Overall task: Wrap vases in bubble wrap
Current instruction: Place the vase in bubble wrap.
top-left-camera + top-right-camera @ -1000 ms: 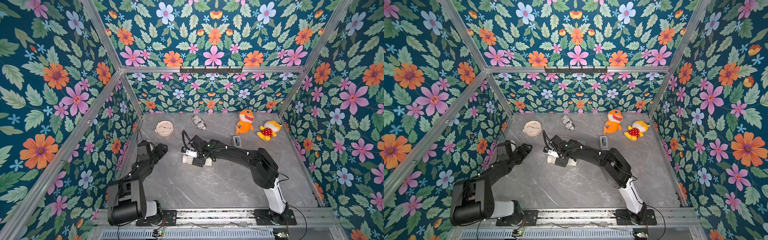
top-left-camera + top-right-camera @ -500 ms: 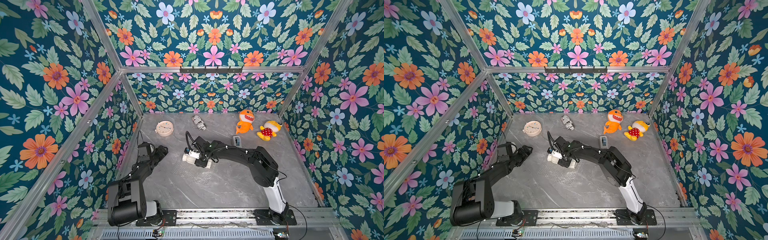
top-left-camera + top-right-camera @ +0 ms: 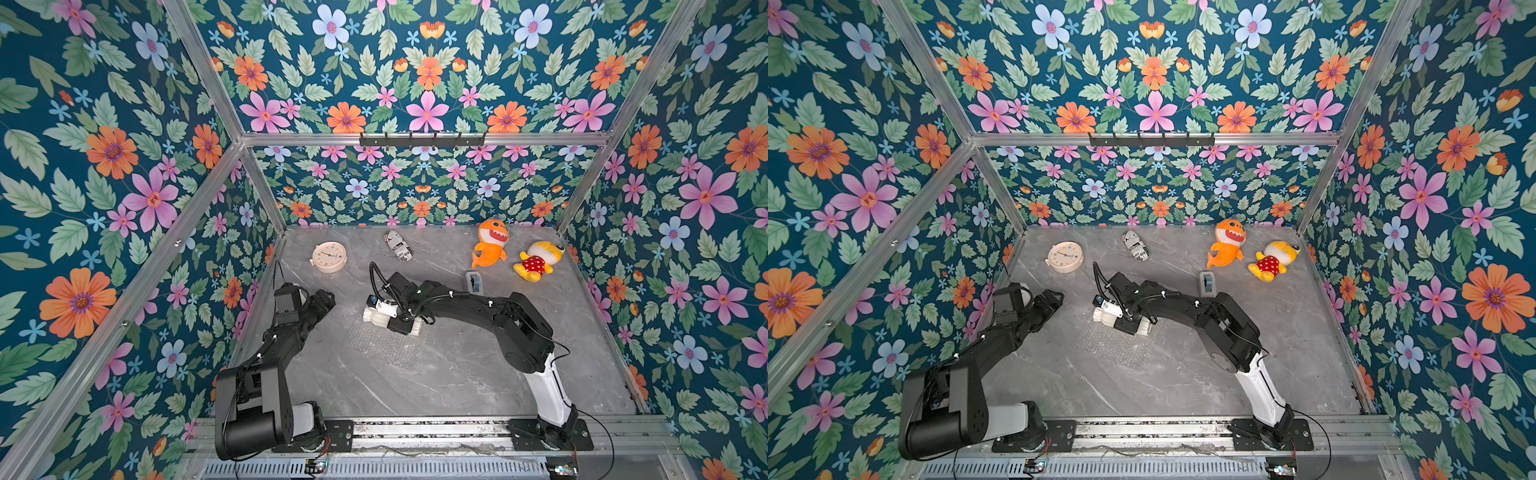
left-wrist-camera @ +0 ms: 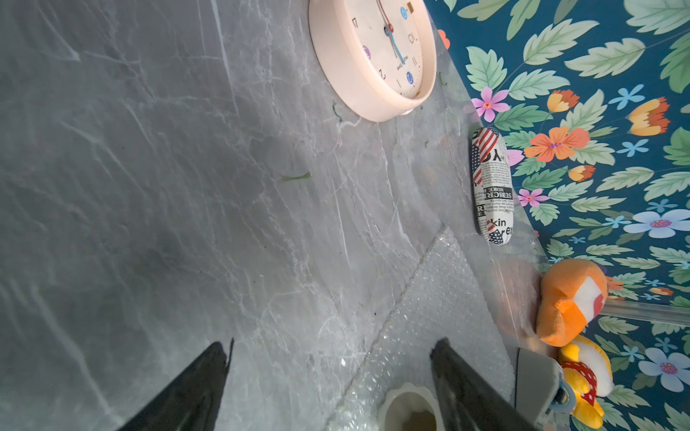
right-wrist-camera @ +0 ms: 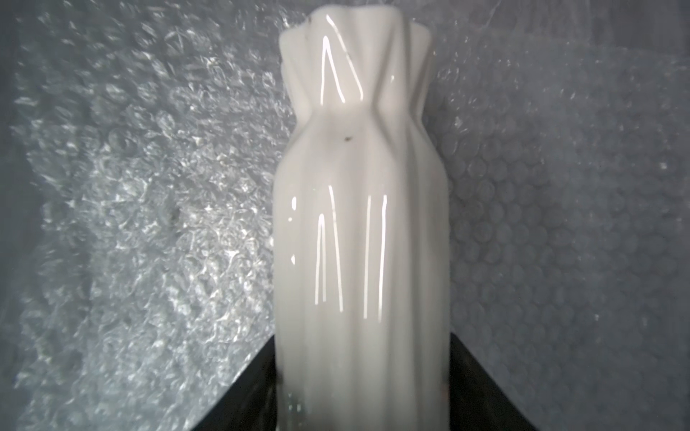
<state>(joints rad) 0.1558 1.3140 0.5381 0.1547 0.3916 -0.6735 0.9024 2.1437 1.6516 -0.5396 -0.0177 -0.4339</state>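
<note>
Right claw (image 3: 400, 323) clamps the ribbed cream vase (image 5: 358, 224), laid sideways on the bubble wrap (image 5: 149, 224), likely for rolling. Left claw (image 4: 332, 343) wide, empty, near the desk (image 3: 415, 382) left edge.

- The right arm (image 3: 478, 305) stretches low from its base, elbow bent, its forearm lying towards the vase (image 3: 372, 317).
- The right gripper (image 3: 400, 323) sits over the vase's body with the wrist tipped down. In the wrist view its black fingers (image 5: 257, 377) press on both sides, well below the vase's neck.
- The left arm (image 3: 286, 332) is folded, with its forearm aimed at the vase's rim end.
- The left gripper (image 3: 325, 300) hangs well apart from the vase, jaws spread wide and holding nothing (image 4: 332, 343).
</note>
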